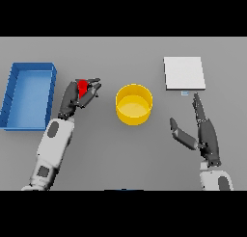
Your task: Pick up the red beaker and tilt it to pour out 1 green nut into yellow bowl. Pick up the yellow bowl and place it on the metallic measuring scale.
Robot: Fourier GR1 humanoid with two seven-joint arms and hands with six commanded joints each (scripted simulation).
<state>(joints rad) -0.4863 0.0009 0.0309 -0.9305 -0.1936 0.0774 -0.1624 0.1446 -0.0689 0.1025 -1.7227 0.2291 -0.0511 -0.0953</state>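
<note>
The right hand (206, 135) hovers low over the grey table (120, 159), fingers straight and thumb spread wide, holding nothing, just below the metallic measuring scale (184, 73). The left hand (79, 97) has its fingers curled round the red beaker (82, 87) (mostly hidden), between the blue bin (29, 94) and the yellow bowl (134, 104).

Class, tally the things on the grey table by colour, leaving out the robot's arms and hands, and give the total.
Red: 1, the red beaker
Yellow: 1, the yellow bowl
Blue: 1, the blue tray
White-grey: 1, the measuring scale
Total: 4
</note>
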